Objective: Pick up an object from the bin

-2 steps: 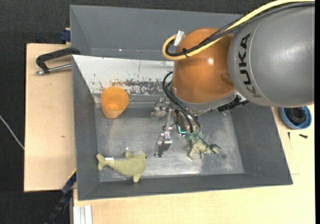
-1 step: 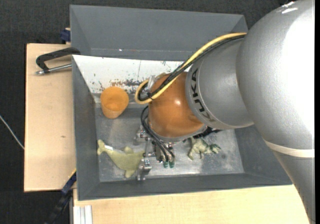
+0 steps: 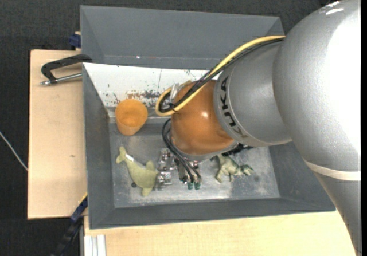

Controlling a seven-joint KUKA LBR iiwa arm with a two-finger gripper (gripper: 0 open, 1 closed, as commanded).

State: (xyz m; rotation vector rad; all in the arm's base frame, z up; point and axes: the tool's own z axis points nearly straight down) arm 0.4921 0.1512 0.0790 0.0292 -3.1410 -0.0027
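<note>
My gripper [image 3: 179, 180] hangs low over the front middle of the bin floor, below the orange wrist cover. Its fingers stand apart, open, with bare floor between them. A pale yellow-green seal-shaped toy [image 3: 139, 172] lies just left of it, its wide end close to or touching the left finger [image 3: 166, 176]. A small pale green animal figure [image 3: 229, 169] lies to the right of the gripper, partly under the arm. An orange plastic cup [image 3: 131, 115] lies on its side toward the back left, apart from the gripper.
The large arm and its orange cover hide the bin's middle and right back. The bin's sloped walls close in on all sides, and bare floor shows along the front wall.
</note>
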